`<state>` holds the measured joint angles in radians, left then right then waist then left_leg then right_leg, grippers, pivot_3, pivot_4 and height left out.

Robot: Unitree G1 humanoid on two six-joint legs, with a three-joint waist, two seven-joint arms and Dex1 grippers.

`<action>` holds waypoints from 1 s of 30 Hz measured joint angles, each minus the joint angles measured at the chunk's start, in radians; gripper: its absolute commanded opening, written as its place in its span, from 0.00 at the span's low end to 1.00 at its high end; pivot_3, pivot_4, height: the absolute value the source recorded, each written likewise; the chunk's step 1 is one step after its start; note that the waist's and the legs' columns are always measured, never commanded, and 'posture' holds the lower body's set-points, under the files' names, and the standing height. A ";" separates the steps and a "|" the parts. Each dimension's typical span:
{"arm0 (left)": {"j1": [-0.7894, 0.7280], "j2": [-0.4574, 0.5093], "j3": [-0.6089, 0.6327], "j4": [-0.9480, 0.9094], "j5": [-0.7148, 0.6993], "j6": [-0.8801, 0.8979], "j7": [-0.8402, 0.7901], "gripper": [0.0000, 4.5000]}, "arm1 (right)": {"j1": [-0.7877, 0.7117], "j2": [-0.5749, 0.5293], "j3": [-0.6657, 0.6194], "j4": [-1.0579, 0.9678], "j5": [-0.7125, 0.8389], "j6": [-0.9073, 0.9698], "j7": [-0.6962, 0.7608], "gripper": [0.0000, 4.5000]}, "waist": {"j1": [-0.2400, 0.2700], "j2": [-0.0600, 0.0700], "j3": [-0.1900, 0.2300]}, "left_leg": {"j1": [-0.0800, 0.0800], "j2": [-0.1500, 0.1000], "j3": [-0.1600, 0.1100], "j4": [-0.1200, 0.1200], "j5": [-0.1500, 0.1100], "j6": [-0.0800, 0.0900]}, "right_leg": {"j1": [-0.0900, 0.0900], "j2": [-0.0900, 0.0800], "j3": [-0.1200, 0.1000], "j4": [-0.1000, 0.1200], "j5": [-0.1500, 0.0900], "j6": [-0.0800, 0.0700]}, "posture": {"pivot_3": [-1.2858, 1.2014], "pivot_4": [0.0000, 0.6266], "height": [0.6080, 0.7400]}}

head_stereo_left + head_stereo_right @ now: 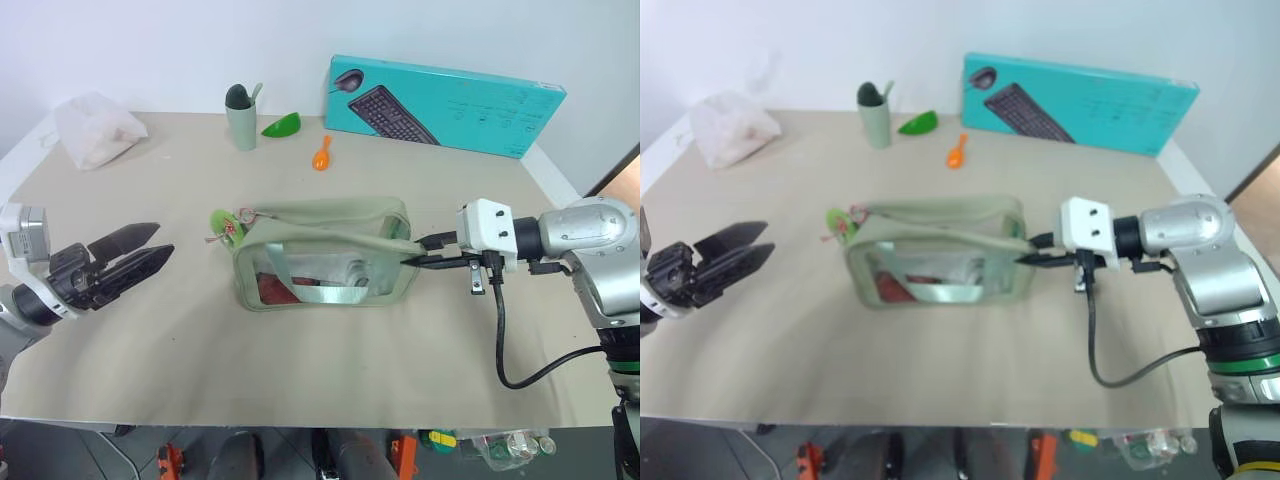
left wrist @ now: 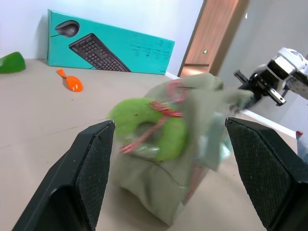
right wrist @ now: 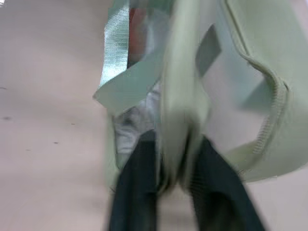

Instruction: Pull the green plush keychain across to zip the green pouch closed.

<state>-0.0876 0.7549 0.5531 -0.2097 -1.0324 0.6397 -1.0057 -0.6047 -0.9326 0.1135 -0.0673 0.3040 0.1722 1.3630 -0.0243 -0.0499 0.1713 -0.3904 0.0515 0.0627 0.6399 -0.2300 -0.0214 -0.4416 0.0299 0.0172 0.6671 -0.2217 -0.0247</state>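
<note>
Left gripper (image 1: 140,252) gapes wide, well short of the green plush keychain (image 1: 223,222) at the green pouch's (image 1: 325,255) far-end corner. Right gripper (image 1: 425,252) pinches the pouch's near-end fabric. Risk: thin pinch slips once the zipper drags, pouch slides.

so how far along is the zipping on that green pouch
Done: the right gripper has pinched the green pouch by its right end, bracing it. In hand: the left gripper is open on the pouch's left, short of the green plush keychain. Left: grab the keychain and pull it across; the top still gapes open.
</note>
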 measured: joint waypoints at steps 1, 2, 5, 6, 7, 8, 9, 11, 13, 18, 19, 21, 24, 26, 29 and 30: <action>0.003 0.000 0.000 -0.004 0.000 0.000 0.001 0.85 | 0.002 0.009 0.001 -0.012 0.012 0.025 0.002 0.54 | 0.000 0.000 0.000 | 0.000 0.000 0.000 0.000 0.000 0.000 | 0.000 0.000 0.000 0.001 0.000 0.000 | 0.52 0.24 1.00; 0.006 -0.001 0.000 -0.008 0.000 0.000 0.002 0.85 | 0.002 0.011 0.000 -0.022 0.025 0.044 0.003 0.62 | 0.001 0.000 0.000 | 0.000 0.000 0.000 0.000 0.000 -0.001 | 0.000 0.000 0.000 0.001 0.000 0.000 | 0.52 0.24 1.00; 0.004 -0.003 -0.014 -0.007 0.008 0.000 0.015 0.85 | 0.002 0.011 -0.009 -0.035 0.047 0.076 0.005 0.86 | 0.003 0.000 0.000 | 0.001 0.000 -0.001 0.000 0.001 -0.001 | 0.000 0.000 -0.001 0.001 0.000 0.000 | 0.52 0.24 1.00; 0.001 -0.003 -0.029 -0.005 0.017 0.000 0.018 0.85 | 0.002 0.011 -0.009 -0.037 0.052 0.082 0.005 0.94 | 0.003 0.000 0.000 | 0.001 0.000 -0.001 0.000 0.001 -0.001 | 0.001 0.000 -0.001 0.001 0.000 0.000 | 0.52 0.24 1.00; -0.023 -0.005 -0.070 0.008 0.052 -0.001 0.032 0.85 | 0.002 0.011 -0.009 -0.038 0.053 0.083 0.001 0.99 | 0.003 0.000 0.000 | 0.001 -0.001 -0.001 0.000 0.001 -0.001 | 0.001 0.000 -0.001 0.001 0.000 0.000 | 0.52 0.24 1.00; -0.043 -0.013 -0.101 0.024 0.077 -0.001 0.049 0.85 | 0.002 0.011 -0.009 -0.039 0.052 0.083 -0.004 0.99 | 0.004 0.000 0.000 | 0.001 -0.001 -0.001 0.001 0.001 -0.001 | 0.001 0.000 -0.001 0.001 0.001 0.001 | 0.52 0.24 1.00; -0.053 -0.020 -0.116 0.034 0.088 -0.001 0.059 0.85 | 0.003 0.011 -0.010 -0.040 0.052 0.082 -0.006 0.99 | 0.004 0.000 0.000 | 0.001 -0.001 0.000 0.001 0.001 -0.001 | 0.001 0.000 -0.001 0.001 0.001 0.001 | 0.52 0.24 1.00; -0.076 -0.043 -0.146 0.055 0.098 -0.001 0.074 0.85 | 0.009 0.011 -0.016 -0.048 0.058 0.091 -0.011 0.99 | 0.003 0.000 0.000 | 0.000 -0.001 0.000 0.001 0.001 -0.001 | 0.001 0.000 0.000 0.001 0.001 0.001 | 0.52 0.24 1.00; -0.094 -0.054 -0.153 0.060 0.099 -0.001 0.083 0.85 | 0.012 0.011 -0.030 -0.052 0.078 0.110 -0.012 0.99 | 0.002 0.000 0.000 | 0.000 -0.001 0.000 0.001 0.001 -0.001 | 0.000 0.000 0.001 0.001 0.001 0.001 | 0.52 0.24 1.00; -0.118 -0.065 -0.153 0.061 0.088 0.000 0.084 0.85 | 0.011 0.007 -0.107 -0.063 0.165 0.188 -0.012 0.99 | 0.002 0.000 0.000 | 0.000 -0.001 0.000 0.000 0.001 -0.001 | 0.000 0.000 0.001 0.001 0.001 0.001 | 0.52 0.24 1.00; -0.120 -0.066 -0.153 0.062 0.085 0.002 0.084 0.85 | 0.011 0.007 -0.122 -0.065 0.188 0.208 -0.011 0.99 | 0.002 0.000 0.000 | 0.000 -0.001 0.000 0.001 0.001 -0.001 | 0.000 0.000 0.001 0.001 0.001 0.001 | 0.52 0.24 1.00; -0.123 -0.067 -0.149 0.063 0.056 0.019 0.081 0.85 | 0.001 0.007 -0.175 -0.063 0.265 0.279 -0.021 0.99 | 0.002 0.000 0.000 | 0.000 -0.001 0.000 0.001 0.001 -0.001 | 0.000 0.000 0.001 0.001 0.001 0.001 | 0.52 0.24 1.00; -0.125 -0.065 -0.130 0.058 0.003 0.045 0.068 0.85 | -0.016 0.007 -0.228 -0.057 0.309 0.322 -0.038 0.99 | 0.002 0.000 0.000 | 0.001 -0.001 0.000 0.001 0.001 -0.001 | 0.001 0.000 0.000 0.001 0.002 0.001 | 0.52 0.24 1.00; -0.125 -0.049 -0.113 0.036 -0.037 0.064 0.050 0.85 | -0.009 -0.002 -0.236 -0.054 0.312 0.330 -0.039 0.99 | 0.002 0.000 0.000 | 0.000 -0.001 0.000 0.001 0.001 -0.001 | 0.001 0.000 0.000 0.001 0.002 0.001 | 0.52 0.24 1.00; -0.140 0.002 -0.108 -0.030 -0.079 0.088 0.014 0.85 | 0.036 -0.022 -0.235 -0.046 0.281 0.317 -0.039 0.99 | 0.003 0.000 0.000 | 0.000 -0.002 0.000 0.001 0.001 -0.001 | 0.001 -0.001 0.000 0.001 0.001 0.001 | 0.52 0.24 1.00; -0.147 0.016 -0.109 -0.047 -0.086 0.090 0.006 0.85 | 0.052 -0.024 -0.231 -0.045 0.260 0.304 -0.041 0.99 | 0.003 0.000 0.000 | 0.000 -0.002 0.000 0.001 0.001 -0.001 | 0.001 -0.001 0.000 0.001 0.001 0.001 | 0.52 0.24 1.00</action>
<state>-0.2350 0.7707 0.4440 -0.2570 -1.1180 0.7294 -0.9993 -0.5525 -0.9568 -0.1180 -0.1119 0.5640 0.4758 1.3216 -0.0212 -0.0499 0.1713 -0.3904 0.0495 0.0622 0.6412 -0.2290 -0.0220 -0.4408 0.0291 0.0175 0.6682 -0.2203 -0.0238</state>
